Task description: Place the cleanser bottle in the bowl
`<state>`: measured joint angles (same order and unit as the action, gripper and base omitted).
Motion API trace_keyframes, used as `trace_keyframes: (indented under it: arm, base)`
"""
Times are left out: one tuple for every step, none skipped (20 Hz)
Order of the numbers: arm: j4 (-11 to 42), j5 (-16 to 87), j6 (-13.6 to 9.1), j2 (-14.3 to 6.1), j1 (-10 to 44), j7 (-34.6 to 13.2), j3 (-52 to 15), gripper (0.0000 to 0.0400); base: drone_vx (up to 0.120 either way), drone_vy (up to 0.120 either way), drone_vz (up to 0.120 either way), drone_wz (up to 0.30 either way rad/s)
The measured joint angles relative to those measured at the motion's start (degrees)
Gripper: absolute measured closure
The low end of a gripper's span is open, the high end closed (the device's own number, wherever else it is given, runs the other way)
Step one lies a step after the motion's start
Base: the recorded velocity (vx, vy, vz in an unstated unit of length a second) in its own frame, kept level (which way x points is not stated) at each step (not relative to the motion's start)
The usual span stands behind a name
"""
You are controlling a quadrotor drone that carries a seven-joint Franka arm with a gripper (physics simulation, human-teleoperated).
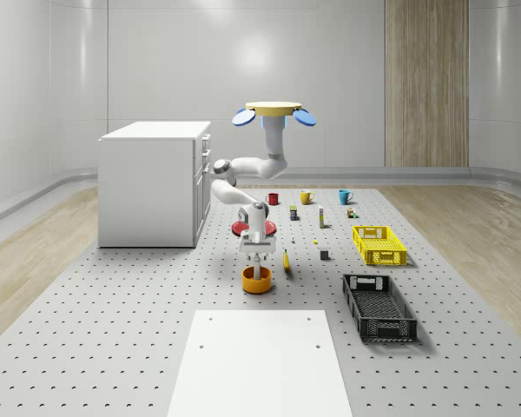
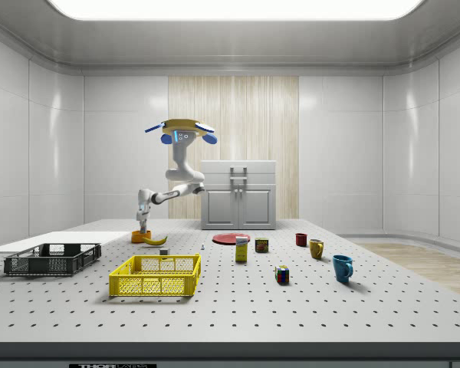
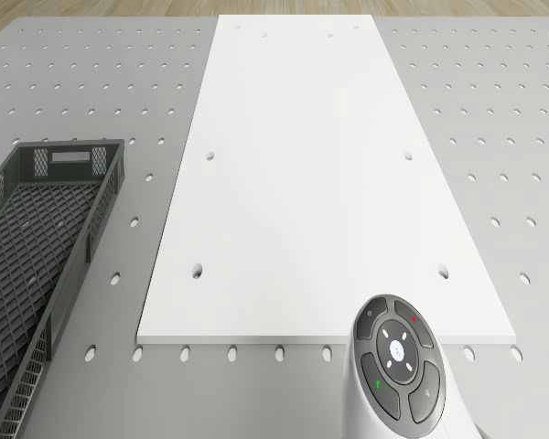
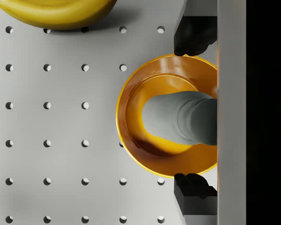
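Hand [image 1: 257, 261] directly above the orange bowl [image 1: 257, 280], fingers spread wide, gripping nothing.

Wrist view: 2 dark fingertips [image 4: 195, 36] stand apart at opposite sides of the bowl's [image 4: 166, 115] rim, and a grey bottle-like shape, the cleanser bottle [image 4: 180, 117], sits inside the bowl between them, touched by neither. Whole-scene view: the drone [image 1: 274, 113] hovers above the perforated counter [image 1: 113, 330], beside the white cabinet [image 1: 152, 182], with the arm [image 1: 234, 187] reaching down to the bowl. A banana [image 1: 286, 260] lies just beside the bowl, and a red plate [image 1: 243, 229] lies behind the arm. A yellow crate [image 1: 379, 244] and a black crate [image 1: 379, 306] sit toward the whole-scene view's right. A white panel [image 1: 259, 360] lies on the counter in front of the bowl. 3 mugs line the far side.
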<state>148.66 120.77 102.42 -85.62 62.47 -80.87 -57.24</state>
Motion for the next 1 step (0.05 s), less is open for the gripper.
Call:
trace_keyframes:
  arm:
    - [0.06, -0.06, -0.06, 0.0, -0.05, 0.02, -0.07, 0.0019]
  base:
    - [0.0, 0.0, 0.0, 0.0]
